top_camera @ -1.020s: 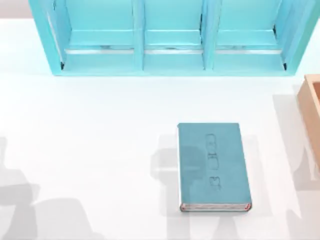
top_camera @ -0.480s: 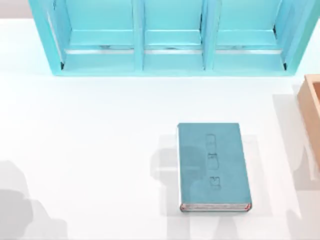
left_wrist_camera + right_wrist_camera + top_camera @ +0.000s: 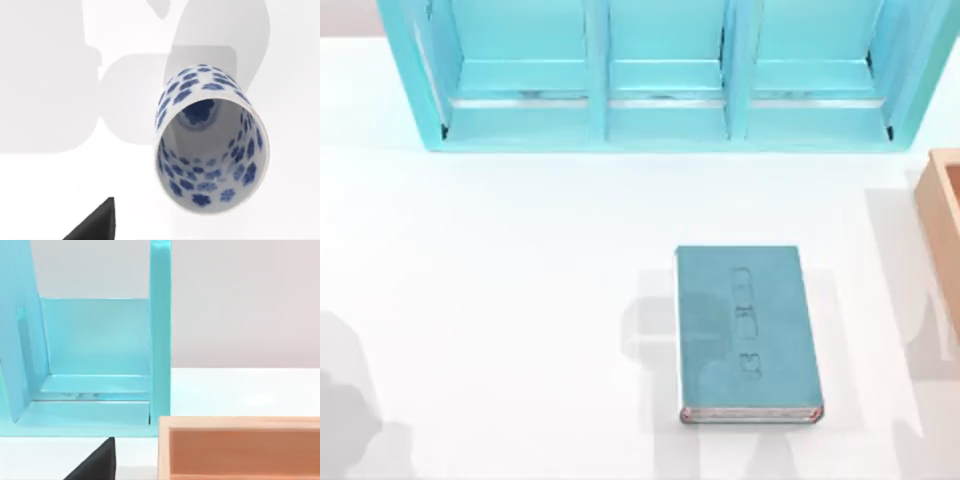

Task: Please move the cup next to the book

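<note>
Fingers on the left arm: one dark tip (image 3: 95, 222) shows in the left wrist view, and I cannot tell how wide they stand. They hold nothing. Just beyond it the cup (image 3: 210, 142) stands upright on the white desk (image 3: 520, 300), mouth open to the camera. It looks light, rigid, glazed and likely slippery and breakable, so I would pinch across the rim or mid-wall. From above, the book (image 3: 748, 335) lies flat right of centre. The right arm is parked facing the shelf (image 3: 95, 365) and a wooden box (image 3: 240, 450).
</note>
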Controlling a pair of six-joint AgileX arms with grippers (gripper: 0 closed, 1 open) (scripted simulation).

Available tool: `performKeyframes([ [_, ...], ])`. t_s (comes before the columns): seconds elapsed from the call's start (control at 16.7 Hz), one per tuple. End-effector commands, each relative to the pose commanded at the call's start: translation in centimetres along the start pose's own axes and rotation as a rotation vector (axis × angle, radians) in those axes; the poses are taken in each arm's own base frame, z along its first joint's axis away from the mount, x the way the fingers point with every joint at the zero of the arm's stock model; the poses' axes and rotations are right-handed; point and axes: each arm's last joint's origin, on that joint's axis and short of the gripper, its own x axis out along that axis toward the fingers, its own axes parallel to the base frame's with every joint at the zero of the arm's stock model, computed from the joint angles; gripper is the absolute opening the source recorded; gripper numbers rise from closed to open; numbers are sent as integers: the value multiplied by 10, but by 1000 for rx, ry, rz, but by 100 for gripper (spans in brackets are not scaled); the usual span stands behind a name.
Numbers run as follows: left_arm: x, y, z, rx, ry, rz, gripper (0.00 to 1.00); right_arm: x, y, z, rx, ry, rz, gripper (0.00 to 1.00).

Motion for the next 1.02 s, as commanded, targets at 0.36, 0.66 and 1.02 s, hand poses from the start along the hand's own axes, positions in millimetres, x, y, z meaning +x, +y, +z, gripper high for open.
performKeyframes([
  [0.36, 57, -3, 2, 1, 0, 0, 100, 0, 0, 0, 0, 0, 0, 100],
  [0.66, 60, -4, 2, 1, -1, -1, 92, 0, 0, 0, 0, 0, 0, 100],
  [1.02, 60, -4, 2, 1, -1, -1, 47, 0, 0, 0, 0, 0, 0, 100],
])
